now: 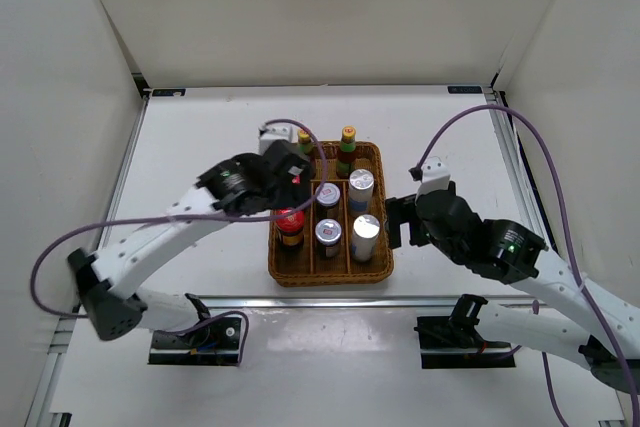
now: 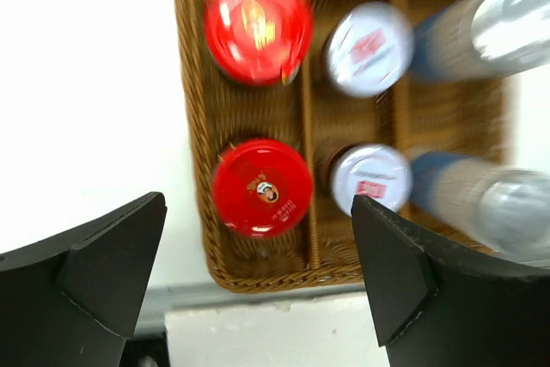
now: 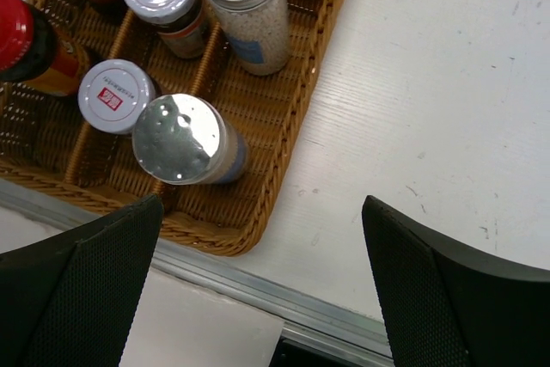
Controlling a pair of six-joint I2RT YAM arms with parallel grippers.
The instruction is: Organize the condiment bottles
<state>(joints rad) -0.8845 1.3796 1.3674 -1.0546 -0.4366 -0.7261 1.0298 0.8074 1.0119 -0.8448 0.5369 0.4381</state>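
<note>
The brown wicker tray [image 1: 380,269] holds all the bottles. Two green yellow-capped bottles [image 1: 347,143] stand at its far end. Two silver-topped cylinders [image 1: 365,228] fill the right column and two grey-lilac-lidded jars [image 1: 328,232] the middle. One red-lidded jar [image 1: 291,223] stands in the near-left cell; the other is mostly hidden under my left gripper [image 1: 291,185]. In the left wrist view my left gripper [image 2: 258,205] is open and empty above both red lids [image 2: 261,186]. My right gripper [image 3: 262,205] is open and empty beside the tray's near right corner [image 3: 258,221], close to a cylinder [image 3: 180,139].
White walls enclose the table on three sides. A metal rail [image 3: 326,315] runs along the near edge just below the tray. Purple cables [image 1: 530,137] loop from both arms. Bare white tabletop [image 3: 447,83] lies right of the tray.
</note>
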